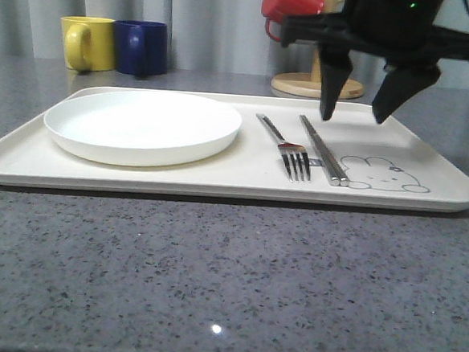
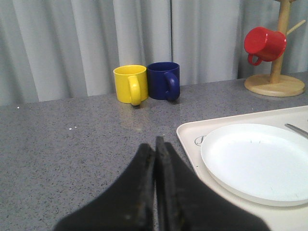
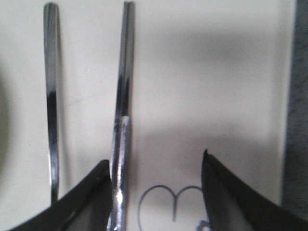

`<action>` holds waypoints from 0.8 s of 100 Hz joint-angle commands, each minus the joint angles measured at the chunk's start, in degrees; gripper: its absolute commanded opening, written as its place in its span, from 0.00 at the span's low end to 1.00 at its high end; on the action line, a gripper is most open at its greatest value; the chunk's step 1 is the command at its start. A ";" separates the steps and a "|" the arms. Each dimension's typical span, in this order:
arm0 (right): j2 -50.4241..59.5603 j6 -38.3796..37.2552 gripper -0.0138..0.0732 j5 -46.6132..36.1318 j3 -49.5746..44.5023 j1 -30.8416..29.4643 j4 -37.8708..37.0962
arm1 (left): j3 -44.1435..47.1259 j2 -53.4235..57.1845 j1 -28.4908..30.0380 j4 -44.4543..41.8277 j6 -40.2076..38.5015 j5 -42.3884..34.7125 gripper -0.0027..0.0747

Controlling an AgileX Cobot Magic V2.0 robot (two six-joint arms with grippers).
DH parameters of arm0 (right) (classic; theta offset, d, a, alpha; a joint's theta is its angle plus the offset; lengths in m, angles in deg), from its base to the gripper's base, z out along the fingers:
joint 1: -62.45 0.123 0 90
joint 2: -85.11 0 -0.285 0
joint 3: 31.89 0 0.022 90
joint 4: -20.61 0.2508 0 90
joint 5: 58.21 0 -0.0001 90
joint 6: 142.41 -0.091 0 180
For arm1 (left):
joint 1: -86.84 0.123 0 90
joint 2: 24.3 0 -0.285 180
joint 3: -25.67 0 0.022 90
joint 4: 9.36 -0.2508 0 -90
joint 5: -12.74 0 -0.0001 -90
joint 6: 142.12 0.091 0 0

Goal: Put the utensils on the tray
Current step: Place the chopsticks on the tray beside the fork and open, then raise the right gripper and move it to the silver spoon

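A cream tray (image 1: pixel 218 175) with a bunny drawing lies on the grey table. On its right half a silver fork (image 1: pixel 289 148) and a pair of chopsticks (image 1: pixel 323 150) lie side by side. My right gripper (image 1: pixel 353 117) hangs open just above the tray, by the chopsticks, with nothing in it. In the right wrist view, the chopsticks (image 3: pixel 122 120) run beside one finger of that gripper (image 3: pixel 154 159), the fork handle (image 3: pixel 51 96) lies further over, and bare tray (image 3: pixel 216 72) lies between the chopsticks and the other finger. My left gripper (image 2: pixel 155 143) is shut and empty over the table beside the tray (image 2: pixel 190 137).
A round white plate (image 1: pixel 141 125) fills the tray's left half. A yellow mug (image 1: pixel 87 42) and a blue mug (image 1: pixel 140 47) stand at the back left. At the back right, a wooden mug stand (image 1: pixel 315 85) holds a red mug (image 1: pixel 291 3). Grey curtains hang behind.
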 commanded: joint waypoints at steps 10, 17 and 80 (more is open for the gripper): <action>8.53 6.21 0.65 1.59 1.55 -6.93 -4.04 | -1.61 -0.31 -0.02 0.71 0.00 -4.42 0.01; 10.14 10.07 0.65 2.95 1.55 -11.06 -4.04 | -1.61 -0.31 -0.02 0.71 0.00 -4.42 0.01; 6.74 40.01 0.65 7.80 1.39 -41.05 8.86 | -1.61 -0.31 -0.02 0.71 0.00 -4.42 0.01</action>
